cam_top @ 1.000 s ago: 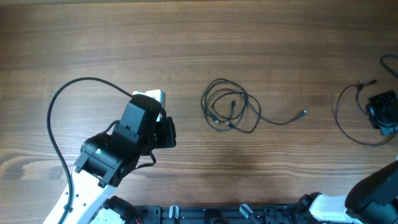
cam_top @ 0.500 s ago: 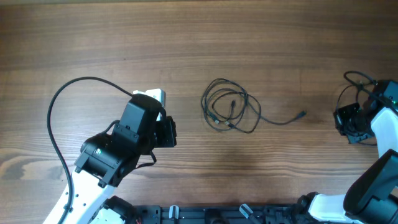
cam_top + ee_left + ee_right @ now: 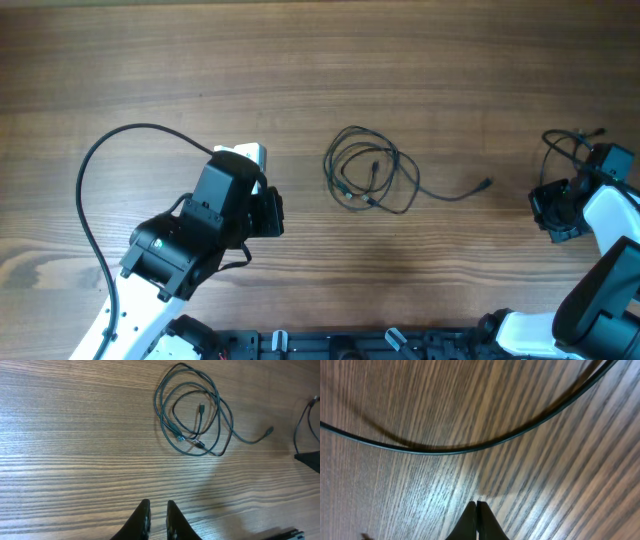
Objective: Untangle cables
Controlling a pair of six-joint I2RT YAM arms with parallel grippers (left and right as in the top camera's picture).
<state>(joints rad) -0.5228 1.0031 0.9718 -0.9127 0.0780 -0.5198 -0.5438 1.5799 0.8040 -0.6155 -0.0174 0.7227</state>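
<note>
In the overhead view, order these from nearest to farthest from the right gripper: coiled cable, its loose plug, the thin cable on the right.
1. thin cable, right side, beside the right gripper.
2. loose plug, right of centre.
3. coiled cable, table centre.

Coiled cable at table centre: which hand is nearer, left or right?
Left. The left hand sits a short way left of the coiled cable. The right hand is farther off, near the table's right edge, past the cable's trailing plug.
</note>
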